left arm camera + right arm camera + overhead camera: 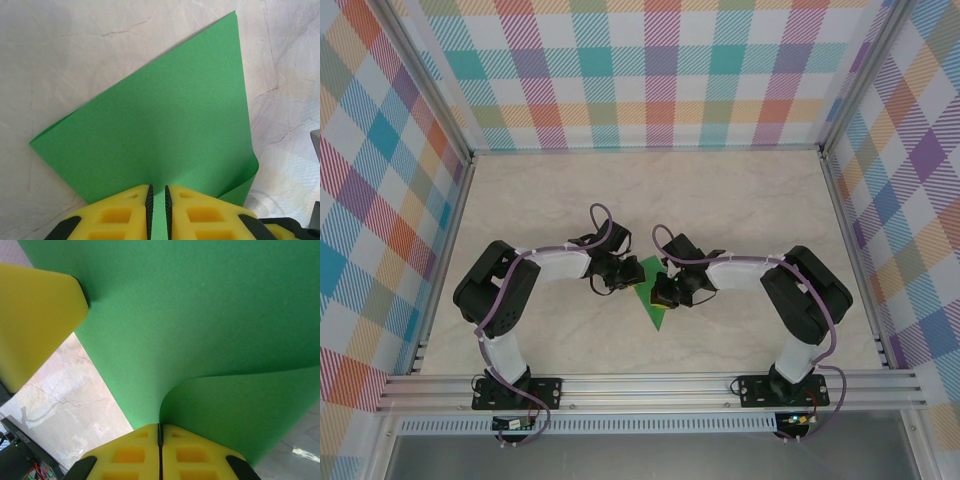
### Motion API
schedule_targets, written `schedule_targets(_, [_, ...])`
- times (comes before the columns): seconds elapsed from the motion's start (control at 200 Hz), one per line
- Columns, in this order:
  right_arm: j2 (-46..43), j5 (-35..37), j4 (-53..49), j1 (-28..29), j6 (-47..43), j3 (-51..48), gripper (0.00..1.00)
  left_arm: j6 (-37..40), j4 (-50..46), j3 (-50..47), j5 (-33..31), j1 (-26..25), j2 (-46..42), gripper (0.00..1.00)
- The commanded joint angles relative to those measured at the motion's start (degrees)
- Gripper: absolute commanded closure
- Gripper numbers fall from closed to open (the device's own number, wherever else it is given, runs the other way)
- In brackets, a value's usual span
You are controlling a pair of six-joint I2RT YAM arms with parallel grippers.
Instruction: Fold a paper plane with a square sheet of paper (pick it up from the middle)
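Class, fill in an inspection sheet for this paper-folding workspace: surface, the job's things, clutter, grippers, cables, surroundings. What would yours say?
Surface: pale marbled tabletop, flat, with faint veining.
Job's things: thin green paper sheet, folded over into a pointed shape, one edge curling, at mid-table between the two grippers.
Clutter: nothing seen.
Grippers: left gripper, yellow fingers, slightly apart over the paper; right gripper, jaws shut on the paper beside the curl.
Cables: purple cables looped along both arms, not lying on the paper.
Surroundings: multicoloured plaid walls on three sides; metal rail at the near edge, carrying the arm bases.
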Motion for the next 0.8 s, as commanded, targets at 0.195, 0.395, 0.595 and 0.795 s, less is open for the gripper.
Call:
schedule_targets(0.195, [1.10, -0.32, 1.55, 0.41, -0.90, 0.77, 0.93, -0.05, -1.33, 0.61, 1.03, 0.49, 0.43, 0.83])
schedule_targets(0.395, [1.74, -0.16, 0.78, 0.46, -1.07, 0.52, 0.93, -0.01, -1.33, 0.63, 1.03, 0.49, 0.34, 0.83])
schedule_targets(0.595, [1.09, 1.28, -1.41, 0.53, -1.60, 0.12, 0.93, 0.01, -1.33, 0.61, 0.94, 0.49, 0.43, 0.83])
schedule_targets(0.795, [1.24, 1.55, -1.74, 0.54, -1.95, 0.33, 0.93, -0.02, -1.42, 0.98, 0.95, 0.49, 0.51, 0.84])
